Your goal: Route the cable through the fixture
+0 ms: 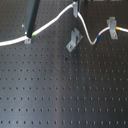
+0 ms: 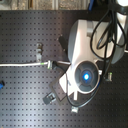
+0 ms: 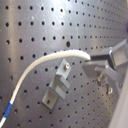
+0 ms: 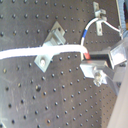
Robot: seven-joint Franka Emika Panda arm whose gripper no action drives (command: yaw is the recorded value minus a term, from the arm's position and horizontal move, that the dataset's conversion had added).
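We see gripper [image 4: 86, 60] clamped on white cable [image 4: 45, 52], held over slanted grey fixture [image 4: 50, 44] on perforated black board [image 1: 65, 95]; cable not in fixture.

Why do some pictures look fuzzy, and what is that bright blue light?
In the first exterior view everything is soft and blurry, though the white cable stands out on the dark board; in the second exterior view the arm covers the middle and right of the picture and a blue light on it glows with a halo; in both wrist views the gripper is close and blurred, and the board shines grey.
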